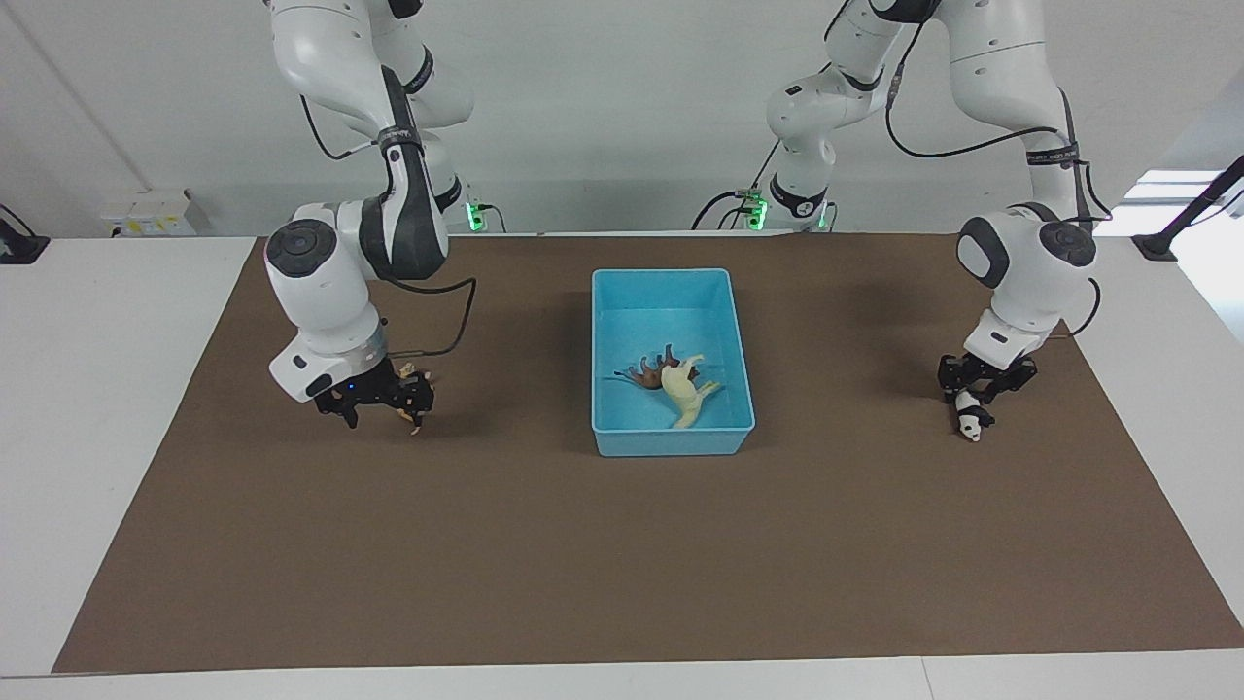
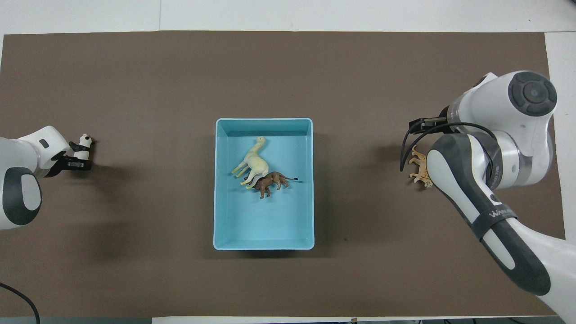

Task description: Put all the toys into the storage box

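Observation:
The light-blue storage box (image 1: 671,447) (image 2: 263,246) stands mid-mat. In it lie the cream long-necked toy (image 1: 683,389) (image 2: 254,162) and the brown lion (image 1: 646,371) (image 2: 270,182), touching each other. The orange tiger (image 1: 416,406) (image 2: 417,167) lies on the mat toward the right arm's end. My right gripper (image 1: 384,401) is low over it and open, with the tiger clear of its fingers; in the overhead view the arm partly hides the tiger. The panda (image 1: 970,420) (image 2: 83,145) lies on the mat toward the left arm's end, and my left gripper (image 1: 982,384) (image 2: 76,163) has closed in around its lower part.
A brown mat (image 1: 622,544) covers most of the white table (image 1: 107,389). The right arm's cable (image 1: 457,321) loops between its wrist and the box. A black fixture (image 1: 1181,228) stands at the table's edge, toward the left arm's end.

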Controlling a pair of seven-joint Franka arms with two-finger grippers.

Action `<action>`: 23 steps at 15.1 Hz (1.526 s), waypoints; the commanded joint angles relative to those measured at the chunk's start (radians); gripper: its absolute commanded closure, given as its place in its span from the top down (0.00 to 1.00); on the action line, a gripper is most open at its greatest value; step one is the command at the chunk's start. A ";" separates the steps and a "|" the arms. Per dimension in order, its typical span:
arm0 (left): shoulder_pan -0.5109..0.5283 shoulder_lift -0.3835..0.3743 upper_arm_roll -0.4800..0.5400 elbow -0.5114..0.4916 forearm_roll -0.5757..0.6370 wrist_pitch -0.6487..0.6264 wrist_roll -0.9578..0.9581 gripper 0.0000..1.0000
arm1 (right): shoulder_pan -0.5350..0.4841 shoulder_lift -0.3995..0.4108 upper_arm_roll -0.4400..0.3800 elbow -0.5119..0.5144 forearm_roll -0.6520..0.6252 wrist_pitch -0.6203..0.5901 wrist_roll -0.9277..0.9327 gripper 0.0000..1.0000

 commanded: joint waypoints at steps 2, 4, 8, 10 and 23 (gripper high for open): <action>0.004 0.007 -0.007 0.021 0.020 0.002 -0.026 0.36 | -0.008 -0.104 0.016 -0.200 0.008 0.108 -0.030 1.00; -0.001 0.004 -0.009 0.073 0.020 -0.082 -0.037 0.36 | -0.012 -0.117 0.016 -0.251 0.008 0.154 -0.059 1.00; -0.114 -0.036 -0.017 0.245 0.018 -0.394 -0.179 0.36 | -0.023 -0.118 0.016 -0.305 0.008 0.228 -0.089 1.00; -0.224 -0.088 -0.020 0.305 0.015 -0.560 -0.340 0.36 | -0.022 -0.120 0.016 -0.315 0.009 0.231 -0.089 1.00; -0.836 -0.158 -0.027 0.198 -0.089 -0.375 -1.236 1.00 | -0.031 -0.132 0.016 -0.381 0.008 0.327 -0.163 0.00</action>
